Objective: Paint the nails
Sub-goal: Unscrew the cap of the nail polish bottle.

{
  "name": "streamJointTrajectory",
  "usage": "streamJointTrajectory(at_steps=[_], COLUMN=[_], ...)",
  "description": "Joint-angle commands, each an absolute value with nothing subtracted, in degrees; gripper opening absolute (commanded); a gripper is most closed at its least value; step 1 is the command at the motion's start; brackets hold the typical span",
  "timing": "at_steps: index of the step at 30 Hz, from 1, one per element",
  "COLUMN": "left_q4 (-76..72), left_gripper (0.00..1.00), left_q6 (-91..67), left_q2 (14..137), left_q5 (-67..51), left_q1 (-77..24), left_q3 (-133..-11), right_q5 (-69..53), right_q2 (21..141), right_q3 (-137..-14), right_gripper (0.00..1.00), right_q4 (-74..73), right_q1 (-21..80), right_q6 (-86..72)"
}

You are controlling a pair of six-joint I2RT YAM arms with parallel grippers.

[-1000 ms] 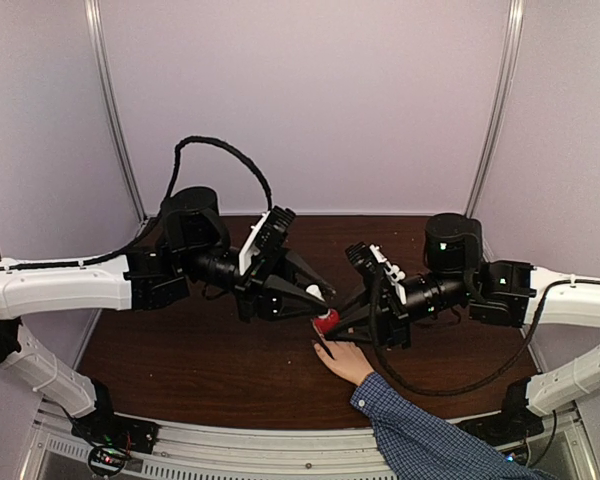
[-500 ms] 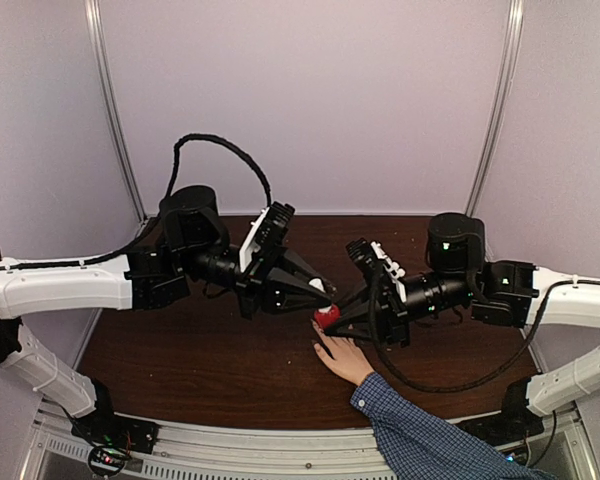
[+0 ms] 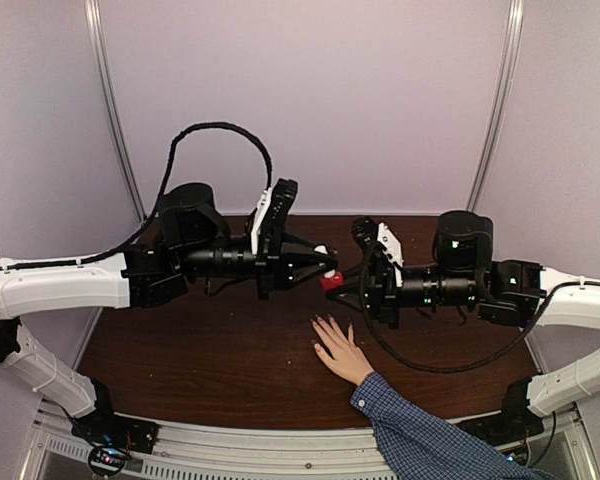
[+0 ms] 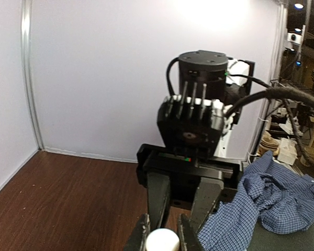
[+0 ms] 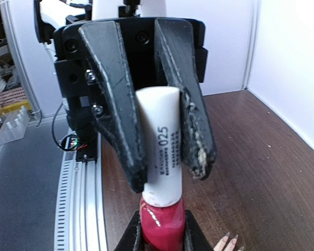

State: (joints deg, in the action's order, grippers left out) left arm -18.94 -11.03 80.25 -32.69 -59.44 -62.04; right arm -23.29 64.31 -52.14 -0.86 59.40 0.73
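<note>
A small red polish bottle (image 5: 162,222) with a white cap (image 5: 159,141) hangs in the air between both arms. My right gripper (image 5: 162,238) is shut on the red body. My left gripper (image 4: 162,238) is shut on the cap (image 4: 162,241), which sits on the bottle. In the top view the two grippers meet tip to tip, left (image 3: 325,268) and right (image 3: 338,283), above the table. A hand (image 3: 338,348) with a blue checked sleeve (image 3: 420,440) lies flat below them, fingers spread. Its nails (image 5: 231,238) show at the bottom edge of the right wrist view, dark, as if painted.
The brown table (image 3: 200,360) is walled by white panels on three sides. A metal rail (image 3: 280,450) runs along the near edge. A black cable (image 3: 210,135) loops above the left arm. Blue checked cloth (image 4: 272,198) shows behind the right arm.
The left gripper closed on the white cap. Both arms then moved the bottle away from the hand, levelling out. The hand stayed flat.
</note>
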Motion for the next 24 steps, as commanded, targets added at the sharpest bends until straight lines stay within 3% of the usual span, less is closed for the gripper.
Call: streamJointTrajectory(at_steps=[1,7,17,20,24], left_q4=[-18.79,-18.82,-19.49,-17.94,-12.47], left_gripper=[0.0,0.0,0.0,0.2,0.46], left_q6=[-12.25,-16.98,-21.35,-21.04,-18.09], left_q2=[81.01,84.3,86.31,84.51,80.29], left_q5=[-20.57,-7.4,2.78,1.26,-9.72], left_q1=[-59.99,-60.03,-60.21,-59.57,-56.59], left_q3=[-62.57,-63.45,-63.63,-63.17,-63.4], right_q5=[-6.43,5.21,11.19,8.56,1.8], right_q2=[65.08,69.17,72.82,72.08,70.44], right_q3=[-53.93,-55.74,-58.01,-57.8,-56.95], right_gripper=[0.0,0.0,0.0,0.0,0.0], right_q4=[0.48,-1.08,-1.46,-2.07,-4.06], right_q1=[58.79,58.8,58.71,58.48,57.13], right_q6=[-1.97,-3.14,-1.47,-0.75,1.8])
